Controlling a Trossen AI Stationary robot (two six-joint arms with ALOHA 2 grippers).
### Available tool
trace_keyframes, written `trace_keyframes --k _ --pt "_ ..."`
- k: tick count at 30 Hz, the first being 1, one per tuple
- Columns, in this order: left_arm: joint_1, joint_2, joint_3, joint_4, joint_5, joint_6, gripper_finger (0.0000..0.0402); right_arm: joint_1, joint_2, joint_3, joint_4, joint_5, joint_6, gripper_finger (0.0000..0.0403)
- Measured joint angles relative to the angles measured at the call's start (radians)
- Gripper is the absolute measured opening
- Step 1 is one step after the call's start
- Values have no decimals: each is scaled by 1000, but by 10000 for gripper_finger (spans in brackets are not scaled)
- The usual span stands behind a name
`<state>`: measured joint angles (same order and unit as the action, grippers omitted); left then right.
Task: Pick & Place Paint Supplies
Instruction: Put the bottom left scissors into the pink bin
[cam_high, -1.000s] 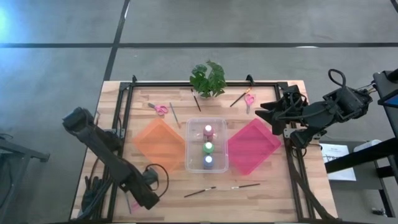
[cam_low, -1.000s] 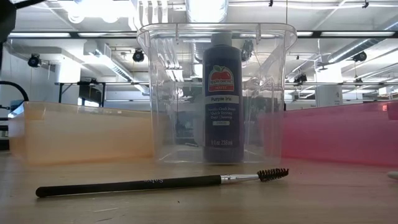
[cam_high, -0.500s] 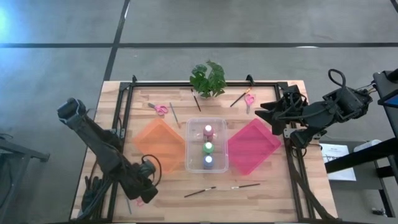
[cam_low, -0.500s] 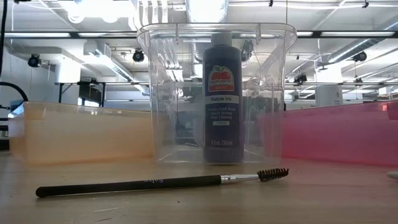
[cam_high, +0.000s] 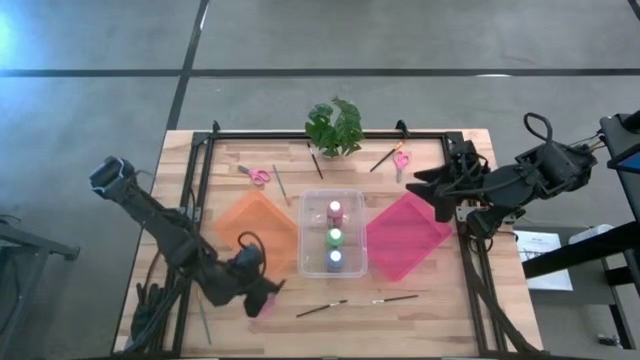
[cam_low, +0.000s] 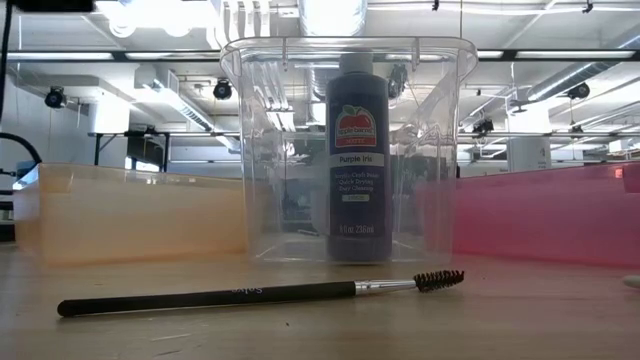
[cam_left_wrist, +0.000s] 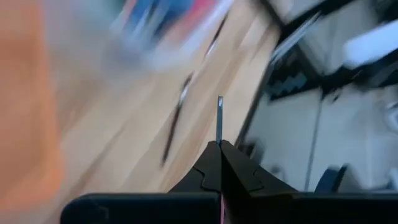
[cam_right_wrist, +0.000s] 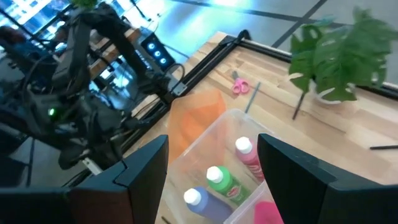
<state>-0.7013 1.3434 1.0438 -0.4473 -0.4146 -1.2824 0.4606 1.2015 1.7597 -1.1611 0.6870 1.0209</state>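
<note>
My left gripper (cam_high: 262, 296) hangs over the near part of the table, left of two brushes (cam_high: 322, 308), and is shut on small pink-handled scissors (cam_high: 266, 306). A clear bin (cam_high: 306, 232) at mid-table holds a pink bottle (cam_high: 335, 211), a green bottle (cam_high: 335, 238) and a blue bottle (cam_high: 334, 260), all upright; the low view shows the blue bottle (cam_low: 356, 150). Two more pairs of scissors (cam_high: 259, 176) (cam_high: 400, 160) and several brushes lie flat near the far edge. My right gripper (cam_high: 432, 188) is open over the pink tray's far right corner. My left gripper has the scissors pinched between its two shut fingers (cam_left_wrist: 239, 171). A thin grey metal tip (cam_left_wrist: 219, 115) sticks out past the fingertips in the left wrist view. From above, the pink handle (cam_high: 267, 308) shows beside the gripper. The scissors are off the table.
An orange tray (cam_high: 256, 228) lies left of the bin and a pink tray (cam_high: 408, 236) right of it. A leafy plant (cam_high: 335, 125) stands at the far edge. A dark brush (cam_low: 260, 294) lies on the table in front of the bin. A black frame (cam_high: 196, 180) runs around the table.
My left gripper has swung from the near left corner toward the table's right, along the near edge, carrying the pink scissors with it. It now stands just left of the two near brushes.
</note>
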Motion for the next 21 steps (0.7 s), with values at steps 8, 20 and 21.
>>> trace_keyframes --k 8,20,21 --pt "174 1 77 274 -85 340 0 0 48 -14 77 -68 -35 241" --pt "370 2 116 524 -136 584 0 -5 152 -14 257 -202 -97 241" --pt "378 2 116 536 -136 597 0 -8 166 -14 274 -212 -104 241"
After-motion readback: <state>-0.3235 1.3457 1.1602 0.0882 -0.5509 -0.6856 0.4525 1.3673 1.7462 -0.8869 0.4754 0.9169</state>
